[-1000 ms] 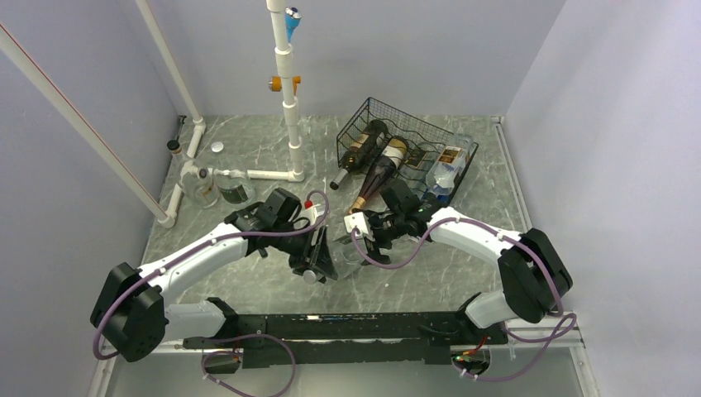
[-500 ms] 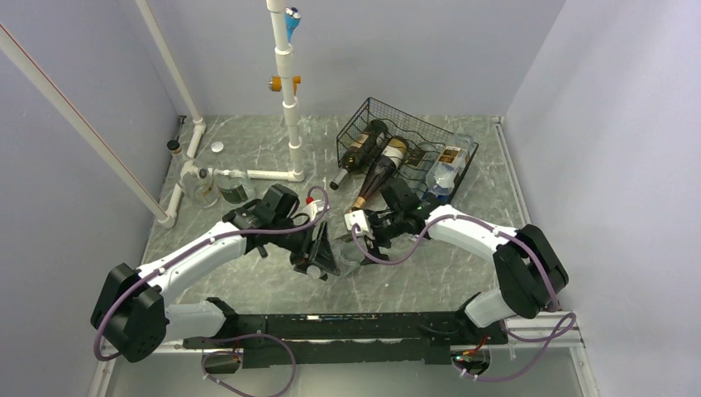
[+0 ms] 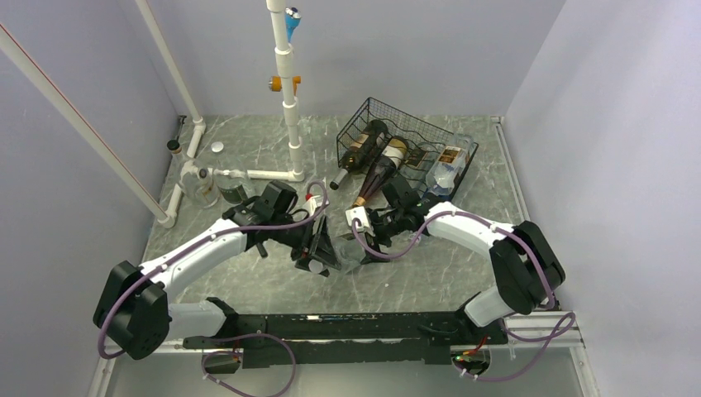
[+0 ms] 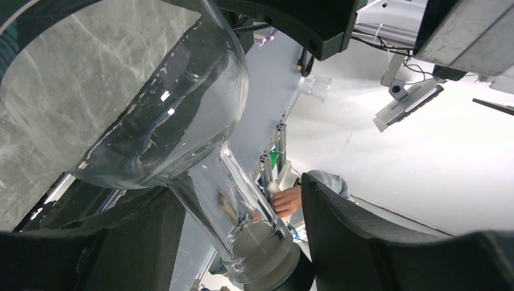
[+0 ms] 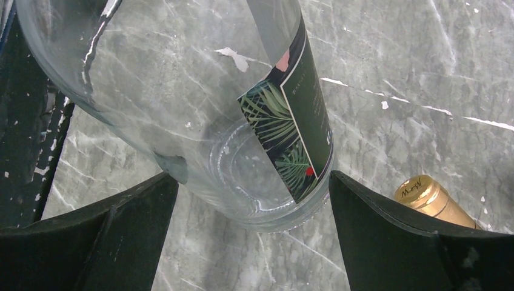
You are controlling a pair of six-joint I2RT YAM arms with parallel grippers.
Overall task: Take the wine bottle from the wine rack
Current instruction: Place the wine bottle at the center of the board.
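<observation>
Bottle position?

Centre of the overhead frame, over the counter, apart from the rack at upper centre. At its labelled base the right end effector clamps it. The left end effector brackets the neck, but whether it grips I cannot tell.

Best handling?

I'd confirm the neck grip, keep it level, lower slowly, and avoid the gold-capped bottle in the rack.

The grey marbled table carries the black wire wine rack at the back and a white pipe frame at far left, a clear glass jar beside it.
</observation>
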